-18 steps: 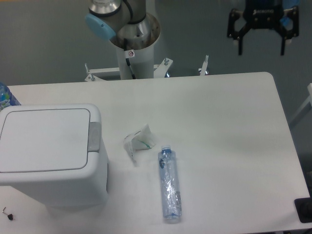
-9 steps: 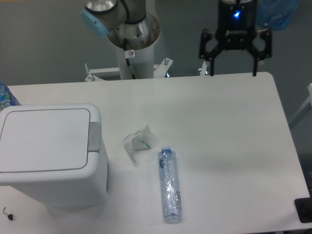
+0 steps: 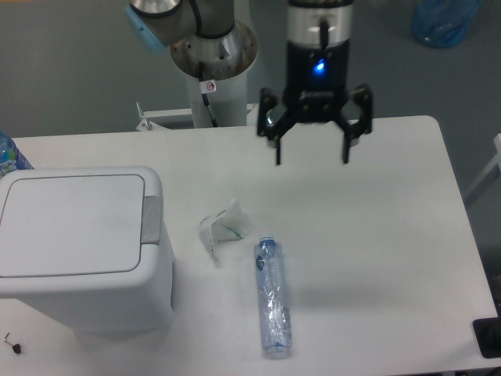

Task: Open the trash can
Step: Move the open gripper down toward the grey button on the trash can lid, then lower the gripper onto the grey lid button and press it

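Observation:
The white boxy trash can stands at the left of the table with its flat lid shut. Its grey push-latch sits on the lid's right edge. My gripper hangs above the far middle of the table, well to the right of the can. Its two black fingers are spread wide and hold nothing.
A crumpled white wrapper lies right of the can. An empty clear plastic bottle lies lengthwise in front of it. The robot base stands behind the table's far edge. A blue bottle top shows at the far left.
The gripper has moved left and down, from above the table's far right corner to over the far middle. It stayed open. The can, wrapper and bottle have not moved.

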